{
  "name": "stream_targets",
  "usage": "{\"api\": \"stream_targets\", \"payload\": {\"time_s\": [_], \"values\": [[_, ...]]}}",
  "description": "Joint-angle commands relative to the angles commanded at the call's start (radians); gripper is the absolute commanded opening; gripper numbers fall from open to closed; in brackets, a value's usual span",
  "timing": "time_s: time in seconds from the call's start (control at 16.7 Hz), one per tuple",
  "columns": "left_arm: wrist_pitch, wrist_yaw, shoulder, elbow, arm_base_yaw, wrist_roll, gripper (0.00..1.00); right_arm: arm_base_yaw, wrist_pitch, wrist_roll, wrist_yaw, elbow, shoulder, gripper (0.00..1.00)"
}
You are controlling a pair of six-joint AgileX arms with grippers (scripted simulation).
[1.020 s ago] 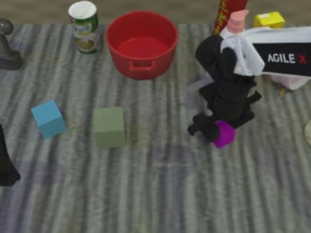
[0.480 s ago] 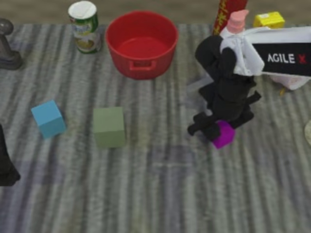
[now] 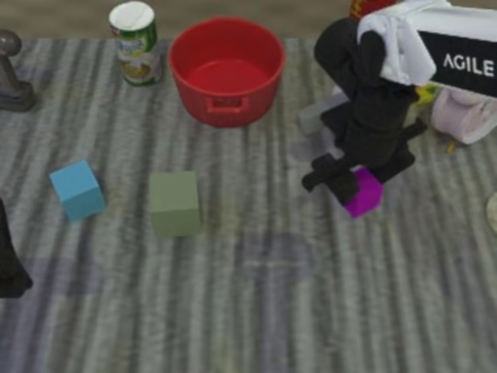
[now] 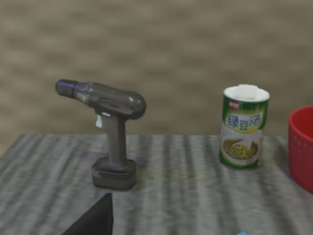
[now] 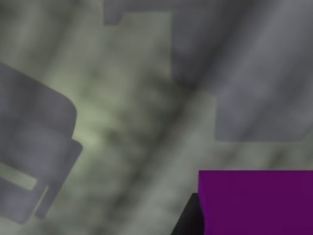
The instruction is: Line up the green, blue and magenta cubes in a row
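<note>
- The blue cube (image 3: 77,189) is sitting far over on the left side of the table, and the green cube (image 3: 175,203) is sitting just to its right with a gap between them.
- My left gripper (image 3: 9,260) is waiting at the left edge of the table, near the blue cube. I cannot tell if its fingers are spread or pressed together.
- The magenta cube (image 3: 364,192) is sitting on the right side, well apart from the green cube. It is lying a little higher up the top view than the green cube, and about level with the blue one.
- My right gripper (image 3: 349,184) is pinching the magenta cube. It looks like it is holding the cube just off the table, but I cannot be sure.
- I think the cube is needing to go left, toward the green cube, to make a row. The right arm is the one holding it, so it is the one to carry it.
- The table (image 3: 272,311) is looking flat and stripy grey. The path between the green and magenta cubes is looking open.
- The red bowl (image 3: 226,70), the can (image 3: 136,43) and the drill (image 4: 107,132) are standing at the back, out of the way.
</note>
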Motion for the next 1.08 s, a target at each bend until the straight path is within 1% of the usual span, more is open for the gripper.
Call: {"api": "stream_targets", "payload": {"time_s": [0.12, 0.42, 0.54, 0.72, 1.08], "values": [[0.0, 0.0, 0.0, 0.0, 0.0, 0.0, 1.0, 0.001, -0.036, -0.001, 0.0, 0.025, -0.02, 0.0], [0.0, 0.0, 0.0, 0.0, 0.0, 0.0, 1.0, -0.003, -0.036, 0.003, -0.001, 0.023, -0.019, 0.0], [0.0, 0.0, 0.0, 0.0, 0.0, 0.0, 1.0, 0.008, -0.036, 0.037, 0.001, 0.01, -0.03, 0.0], [0.0, 0.0, 0.0, 0.0, 0.0, 0.0, 1.0, 0.036, -0.03, 0.166, 0.005, -0.039, -0.074, 0.0], [0.0, 0.0, 0.0, 0.0, 0.0, 0.0, 1.0, 0.109, -0.017, 0.549, 0.014, -0.187, -0.196, 0.0]]}}
